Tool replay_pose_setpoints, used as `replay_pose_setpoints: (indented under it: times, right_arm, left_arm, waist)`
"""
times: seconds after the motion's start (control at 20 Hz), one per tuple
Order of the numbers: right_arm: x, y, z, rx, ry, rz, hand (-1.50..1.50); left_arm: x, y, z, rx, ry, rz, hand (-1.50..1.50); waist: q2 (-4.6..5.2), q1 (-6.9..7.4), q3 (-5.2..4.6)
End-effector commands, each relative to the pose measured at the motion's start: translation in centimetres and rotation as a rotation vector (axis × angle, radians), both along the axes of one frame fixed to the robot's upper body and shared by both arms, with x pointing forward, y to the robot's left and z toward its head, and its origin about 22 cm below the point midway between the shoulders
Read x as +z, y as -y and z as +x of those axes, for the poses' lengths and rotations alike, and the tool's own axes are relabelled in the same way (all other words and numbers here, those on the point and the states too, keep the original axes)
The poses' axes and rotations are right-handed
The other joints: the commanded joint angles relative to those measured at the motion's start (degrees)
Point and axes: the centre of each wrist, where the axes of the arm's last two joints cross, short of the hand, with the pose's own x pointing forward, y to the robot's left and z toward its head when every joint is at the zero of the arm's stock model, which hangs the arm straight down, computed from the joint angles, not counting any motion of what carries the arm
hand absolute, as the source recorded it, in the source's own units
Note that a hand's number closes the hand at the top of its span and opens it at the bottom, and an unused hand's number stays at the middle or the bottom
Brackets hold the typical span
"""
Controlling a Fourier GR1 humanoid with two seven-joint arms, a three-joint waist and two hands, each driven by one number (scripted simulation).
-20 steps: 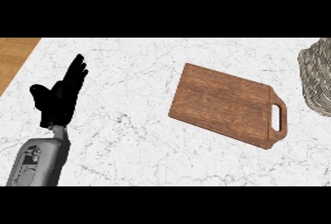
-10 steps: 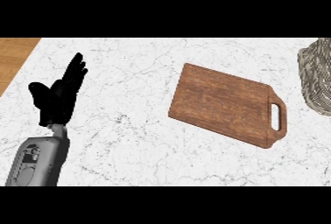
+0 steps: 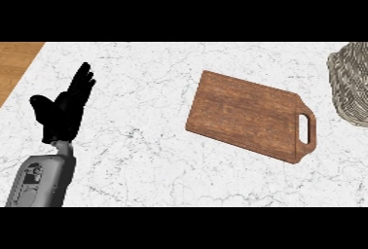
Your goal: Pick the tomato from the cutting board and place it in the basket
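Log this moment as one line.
left hand: open, resting at left | right hand: not in view | tomato: not visible | cutting board: centre of view | basket: right edge, partly cut off

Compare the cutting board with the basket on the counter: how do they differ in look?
The cutting board is flat, smooth brown wood with straight edges; the basket is rounded, grey and ribbed like weave. The cutting board shows whole, lying at a slant; the basket is cut off by the view's right edge. Both rest on the white marble counter.
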Motion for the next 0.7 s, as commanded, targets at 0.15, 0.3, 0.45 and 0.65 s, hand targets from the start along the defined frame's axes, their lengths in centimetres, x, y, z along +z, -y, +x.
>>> replay_pose_setpoints:
  times: [0.15,0.3,0.45,0.65]
  right_arm:
    - [-0.9,0.7,-0.5,-0.018,0.075,0.047,1.50]
    - [-1.6,1.3,-0.9,-0.011,0.068,0.035,1.50]
    - [-6.7,3.4,-3.2,0.083,-0.478,-0.169,1.50]
    - [-3.1,5.1,-3.5,0.053,-0.617,-0.268,1.50]
  left_arm:
    - [-0.1,-1.0,-0.4,0.035,-0.011,-0.008,0.00]
    - [0.2,-0.1,-0.1,0.020,-0.005,-0.014,0.00]
    - [0.4,0.0,0.2,0.010,0.008,0.002,0.00]
    - [-0.6,0.2,-0.4,0.008,-0.005,0.000,0.00]
  waist:
    - [-0.78,-1.11,0.10]
    - [-0.68,-1.38,0.15]
    - [0.14,-1.25,-0.45]
    - [-0.57,-0.47,-0.33]
